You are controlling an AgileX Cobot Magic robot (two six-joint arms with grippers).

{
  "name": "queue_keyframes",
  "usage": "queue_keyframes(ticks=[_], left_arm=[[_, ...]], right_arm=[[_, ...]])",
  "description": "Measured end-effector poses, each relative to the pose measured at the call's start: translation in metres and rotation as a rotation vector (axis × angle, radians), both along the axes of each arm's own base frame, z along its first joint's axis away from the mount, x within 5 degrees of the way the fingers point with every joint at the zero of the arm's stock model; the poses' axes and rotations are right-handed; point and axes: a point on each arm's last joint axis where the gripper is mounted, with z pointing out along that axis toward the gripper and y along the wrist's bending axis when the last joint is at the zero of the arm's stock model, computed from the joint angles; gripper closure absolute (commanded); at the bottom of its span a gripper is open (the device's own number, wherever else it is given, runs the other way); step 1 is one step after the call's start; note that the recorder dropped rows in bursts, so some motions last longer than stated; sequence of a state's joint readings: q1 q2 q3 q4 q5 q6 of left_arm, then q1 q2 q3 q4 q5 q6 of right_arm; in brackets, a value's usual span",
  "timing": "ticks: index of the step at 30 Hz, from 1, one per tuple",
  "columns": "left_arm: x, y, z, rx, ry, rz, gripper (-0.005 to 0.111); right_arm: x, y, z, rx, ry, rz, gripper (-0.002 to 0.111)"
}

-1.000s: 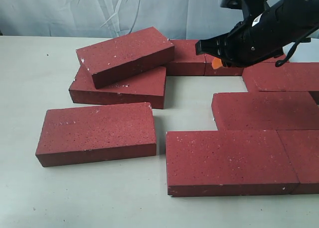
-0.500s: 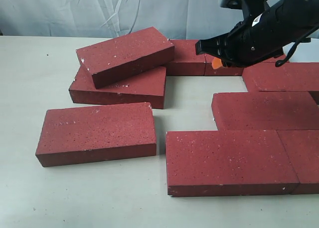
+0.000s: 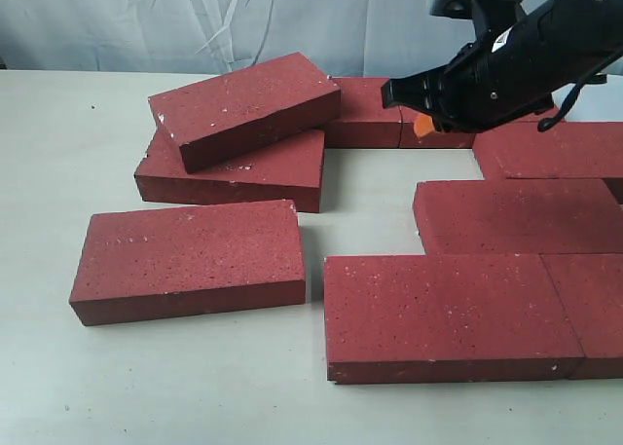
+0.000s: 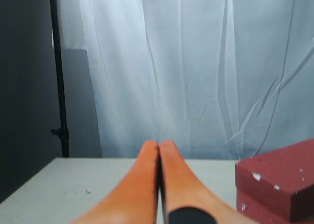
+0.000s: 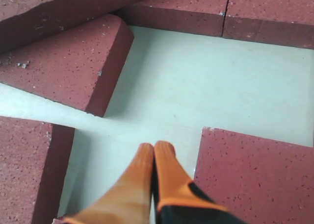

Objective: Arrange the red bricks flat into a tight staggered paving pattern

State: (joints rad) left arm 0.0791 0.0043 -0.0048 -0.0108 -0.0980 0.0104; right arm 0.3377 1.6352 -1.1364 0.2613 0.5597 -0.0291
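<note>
Shows a top brick [image 3: 243,107] askew on a lower brick [image 3: 238,177] at back left, a lone brick [image 3: 190,258] just before them. Shows a front brick [image 3: 453,314] and middle brick [image 3: 516,214] rowed at right, a back brick [image 3: 365,109] behind.

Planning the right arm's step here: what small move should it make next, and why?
Probably open the right gripper and ease it toward the tilted brick. That brick lies on top of a lower brick, not flat, while the gripper is shut, holds nothing and hangs over the bare gap on the table.
</note>
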Motion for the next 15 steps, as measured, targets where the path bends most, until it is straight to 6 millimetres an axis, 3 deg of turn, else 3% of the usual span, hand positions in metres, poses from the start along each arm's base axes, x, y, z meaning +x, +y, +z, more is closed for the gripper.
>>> queue_keyframes(ticks=[15], left_arm=[[-0.0019,-0.0001,0.0081,0.009,-0.091,0.001,0.107]], right_arm=[[-0.0015,-0.0007,-0.0011,-0.015,0.016,0.009,0.109]])
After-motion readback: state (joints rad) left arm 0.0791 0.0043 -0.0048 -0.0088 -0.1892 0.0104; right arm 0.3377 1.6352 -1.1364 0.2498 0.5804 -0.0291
